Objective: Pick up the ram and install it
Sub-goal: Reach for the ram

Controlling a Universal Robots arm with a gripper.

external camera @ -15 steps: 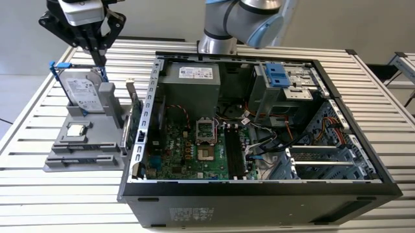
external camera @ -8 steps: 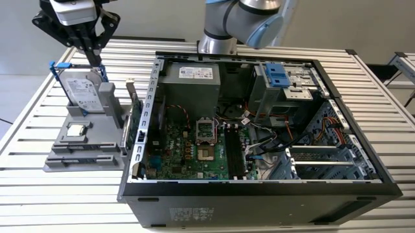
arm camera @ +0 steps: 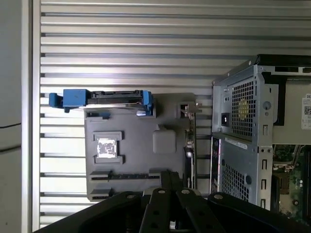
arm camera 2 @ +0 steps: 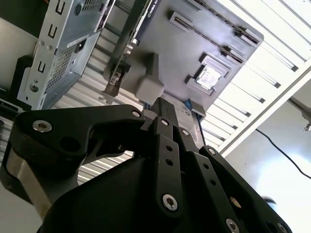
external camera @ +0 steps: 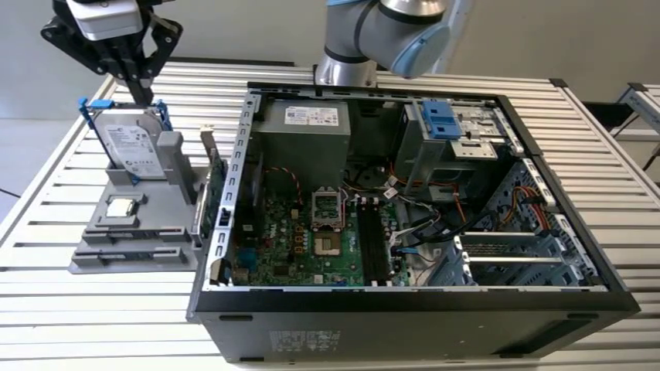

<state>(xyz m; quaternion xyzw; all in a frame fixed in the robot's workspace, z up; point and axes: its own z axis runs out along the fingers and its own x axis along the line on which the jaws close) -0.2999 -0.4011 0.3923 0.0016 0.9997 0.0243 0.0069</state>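
The ram (external camera: 216, 189) is a dark stick standing on edge in the slotted holders at the front end of the grey fixture (external camera: 103, 261). In the first wrist view the ram (arm camera: 190, 145) appears edge-on as a thin dark line across the lower part of the fixture (arm camera: 165, 114). My gripper (external camera: 141, 91) hangs high over the fixture's far end, above the hard drive, well apart from the ram. Its black fingers (arm camera 2: 165, 109) are drawn together with nothing between them. The black memory slots (external camera: 369, 239) lie on the motherboard inside the open case.
A silver hard drive (external camera: 134, 143) in a blue-tabbed frame leans upright in the fixture, with a small square CPU chip (external camera: 122, 207) below it. The open computer case (external camera: 413, 309) fills the slatted table's middle and right. The arm's base (external camera: 345, 69) stands behind the case.
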